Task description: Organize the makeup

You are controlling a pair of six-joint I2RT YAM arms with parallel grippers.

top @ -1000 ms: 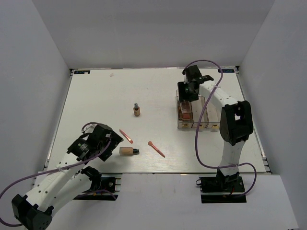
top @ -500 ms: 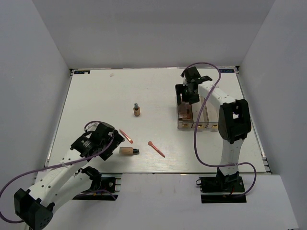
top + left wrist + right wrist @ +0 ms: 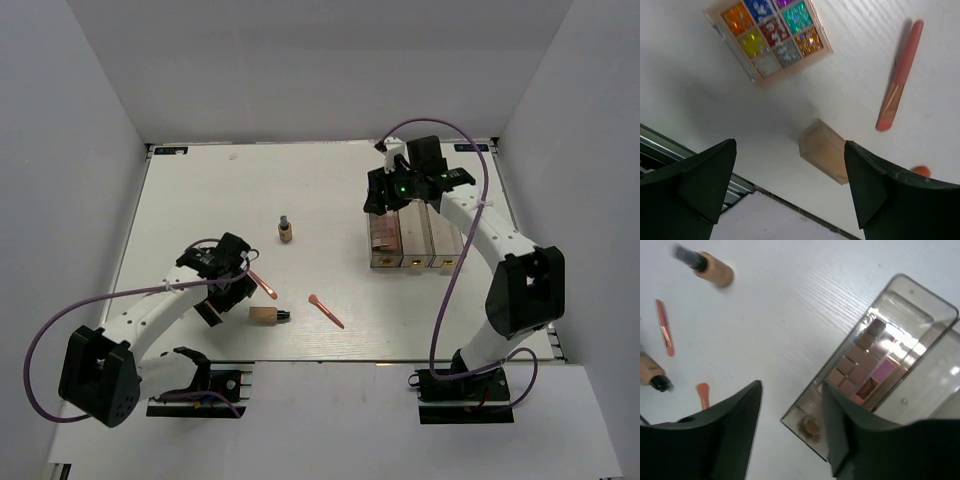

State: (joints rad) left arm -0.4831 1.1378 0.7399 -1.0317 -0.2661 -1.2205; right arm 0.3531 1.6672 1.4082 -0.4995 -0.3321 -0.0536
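Note:
My left gripper is open and empty, hovering near the table's front edge. A tan foundation bottle lies just ahead of its jaws. A multicoloured palette and a pink-orange brush lie beyond; the top view hides the palette under the arm. A second brush lies to the right. Another foundation bottle stands mid-table. My right gripper is open and empty beside the left organizer box, which holds a brown-pink palette.
Two more clear organizer boxes stand side by side right of the first one. The table's front edge runs close under my left gripper. White walls enclose the table on three sides.
My left gripper has moved down near the lying bottle and brush. My right gripper has drawn up and back from the left organizer box, its arm swinging outward.

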